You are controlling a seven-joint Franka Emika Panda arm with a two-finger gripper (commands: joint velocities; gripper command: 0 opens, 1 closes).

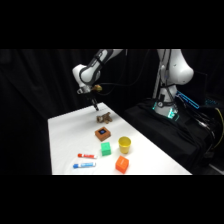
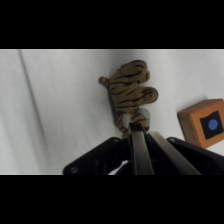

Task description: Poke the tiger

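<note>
The tiger (image 2: 129, 90) is a small tan toy with dark stripes, lying on the white table (image 2: 60, 110). In the side view the tiger (image 1: 104, 118) lies near the table's far end. My gripper (image 1: 95, 106) comes down just to its upper left. In the wrist view the gripper (image 2: 137, 131) is shut with nothing held, and its fingertips sit over the tiger's pale lower end. They do not touch it.
A brown cube with a blue top mark (image 1: 103, 133) lies just in front of the tiger. Nearer the front are a green block (image 1: 105, 149), a yellow cup (image 1: 124, 144), an orange block (image 1: 121, 164), a red marker (image 1: 86, 156) and a blue marker (image 1: 83, 165).
</note>
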